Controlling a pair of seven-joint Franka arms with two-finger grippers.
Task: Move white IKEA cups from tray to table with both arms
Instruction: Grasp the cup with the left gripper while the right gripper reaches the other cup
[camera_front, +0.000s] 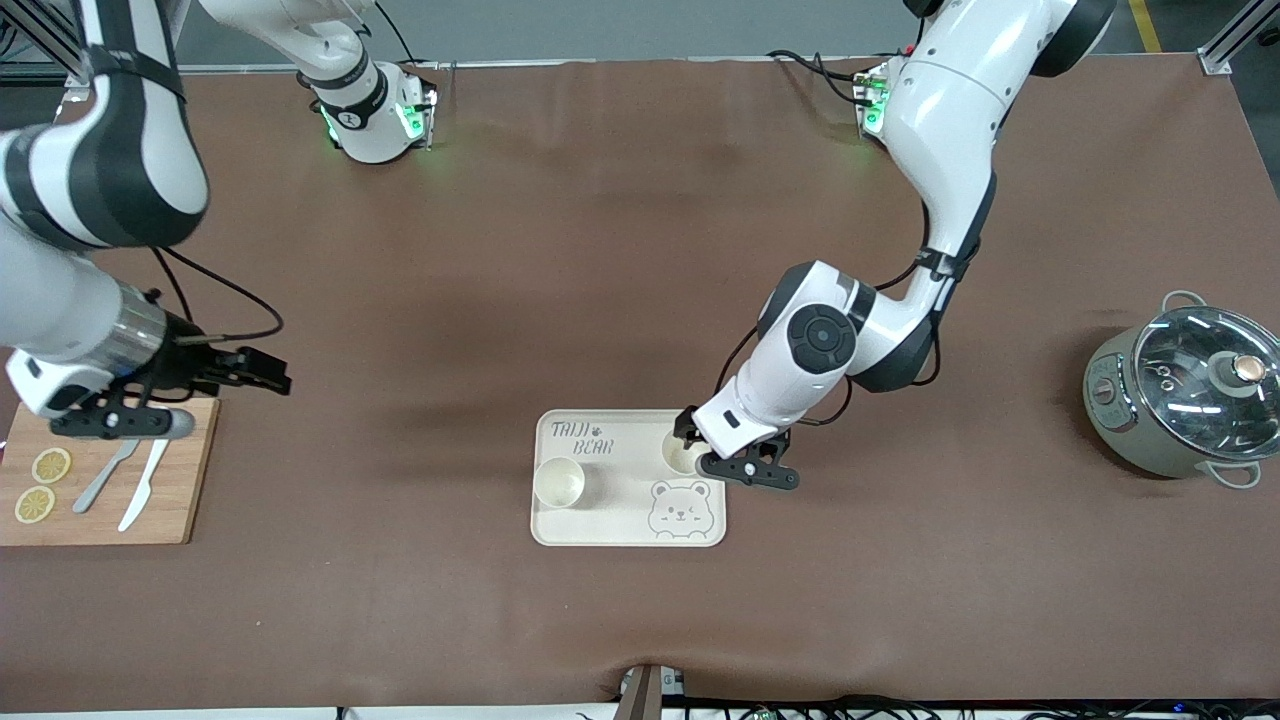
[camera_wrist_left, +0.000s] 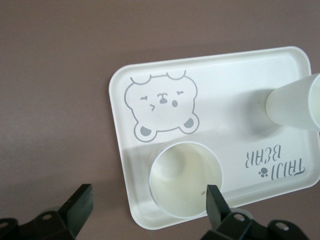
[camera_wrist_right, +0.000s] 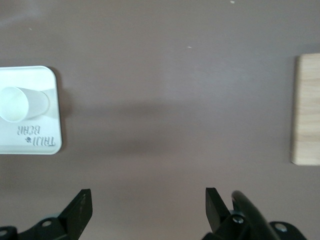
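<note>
- Two small off-white tapered cups stand upright on the cream rounded-rectangle tray (camera_front: 628, 525) with its grey bear print, low in the centre of the front frame. One cup (camera_front: 558, 482) sits at the end toward the right arm; the other cup (camera_wrist_left: 185, 179) sits at the end toward the left arm.
- The left gripper (camera_wrist_left: 148, 207) hangs over that second cup with its fingers spread, one finger over the cup's mouth and the other outside the tray's rim, probably set to pinch the cup's wall.
- In the front view that cup is partly covered by the gripper; contact cannot be judged.
- The right gripper (camera_wrist_right: 148, 209), fingers spread and holding nothing, moves over the brown matte table (camera_front: 640, 250) by the wooden cutting board (camera_front: 170, 500) at the frame's left.
- The board is partly covered by the right arm.
</note>
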